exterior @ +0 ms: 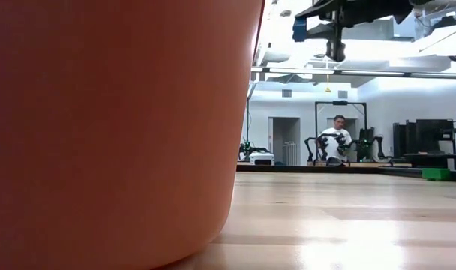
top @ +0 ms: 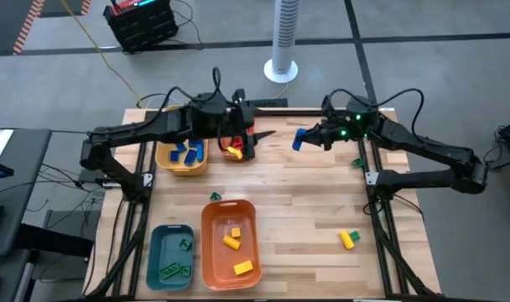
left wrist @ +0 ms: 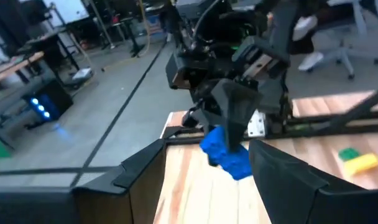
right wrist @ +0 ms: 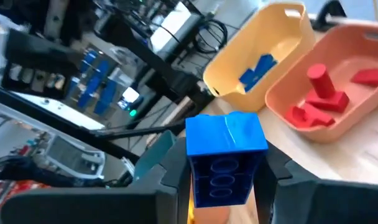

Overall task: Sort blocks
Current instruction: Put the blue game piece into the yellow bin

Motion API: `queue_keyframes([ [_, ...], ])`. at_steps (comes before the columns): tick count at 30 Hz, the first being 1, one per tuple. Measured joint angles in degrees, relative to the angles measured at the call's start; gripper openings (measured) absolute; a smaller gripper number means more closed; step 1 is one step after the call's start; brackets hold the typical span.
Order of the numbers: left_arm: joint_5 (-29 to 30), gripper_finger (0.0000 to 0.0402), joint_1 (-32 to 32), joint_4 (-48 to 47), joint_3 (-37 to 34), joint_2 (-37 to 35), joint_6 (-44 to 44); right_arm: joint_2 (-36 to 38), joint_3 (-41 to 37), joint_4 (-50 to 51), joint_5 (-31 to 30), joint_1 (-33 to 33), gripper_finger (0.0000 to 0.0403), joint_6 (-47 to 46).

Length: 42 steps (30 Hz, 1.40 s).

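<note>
My right gripper (top: 305,137) is shut on a blue block (right wrist: 226,158), high above the table's far middle; the block also shows in the low view (exterior: 300,28) and the left wrist view (left wrist: 226,154). My left gripper (top: 268,132) is open and empty, above the pink bin (top: 236,151), its fingers pointing toward the blue block. Loose on the table lie a green block (top: 356,163), a yellow-and-green block (top: 348,239) and a green block (top: 215,197). The yellow bin (top: 182,158) holds blue blocks and the pink bin (right wrist: 326,93) red ones. My right gripper pinches the blue block by two opposite sides (right wrist: 194,168) between its two fingers. The fingers come about level from the table's right side. The block is lifted clear of the table, and its face with round sockets (right wrist: 221,183) is turned toward the wrist camera.
An orange bin (top: 230,243) with yellow blocks and a teal bin (top: 171,256) with green blocks stand at the near left. The orange bin's wall (exterior: 108,112) fills the low view's left half. A person (exterior: 337,142) sits far behind the table.
</note>
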<state>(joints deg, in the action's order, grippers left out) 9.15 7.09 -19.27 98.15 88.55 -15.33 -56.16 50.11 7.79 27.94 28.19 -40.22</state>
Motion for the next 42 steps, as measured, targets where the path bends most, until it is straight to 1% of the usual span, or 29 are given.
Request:
queue_keyframes([
  [3,0.24,0.0238,-0.71,0.25,0.77,-0.25,1.00,0.22,0.00,-1.09,2.05,1.91,0.0115,1.47],
  [7,1.54,0.0274,-1.41,-2.02,1.86,-0.40,1.27,0.00,0.00,-1.10,2.27,2.45,0.0115,3.62],
  [10,3.33,0.0289,-2.36,-3.65,1.86,-0.28,0.00,0.04,0.00,-1.09,2.24,2.71,0.0117,3.72],
  [12,3.67,0.0291,-3.26,-4.45,1.86,-0.60,-0.42,0.72,0.00,-2.60,2.15,3.38,0.0118,3.40],
  [17,8.18,0.0285,-4.11,-4.55,1.88,-0.35,-0.91,1.51,0.02,-7.69,2.03,5.22,0.0118,1.13],
  [23,11.50,0.0282,-3.95,-2.66,1.86,-0.44,-0.62,1.42,0.01,-9.75,6.25,6.94,0.0118,-0.33],
  [27,10.93,0.0281,-3.06,-3.27,2.60,-0.46,1.93,1.42,0.00,-10.47,6.73,8.32,0.0118,-0.48],
  [32,10.06,0.0281,-3.07,-3.32,4.91,-0.35,1.12,1.40,0.02,-14.41,8.49,9.42,0.0118,-2.61],
  [35,9.95,0.0281,-2.69,-5.03,6.58,-0.33,1.26,0.90,0.02,-16.45,9.45,9.35,0.0118,-3.32],
  [42,8.93,0.0281,-3.15,-10.64,7.81,-0.26,6.86,0.61,-0.46,-17.85,9.47,8.33,0.0118,-1.54],
])
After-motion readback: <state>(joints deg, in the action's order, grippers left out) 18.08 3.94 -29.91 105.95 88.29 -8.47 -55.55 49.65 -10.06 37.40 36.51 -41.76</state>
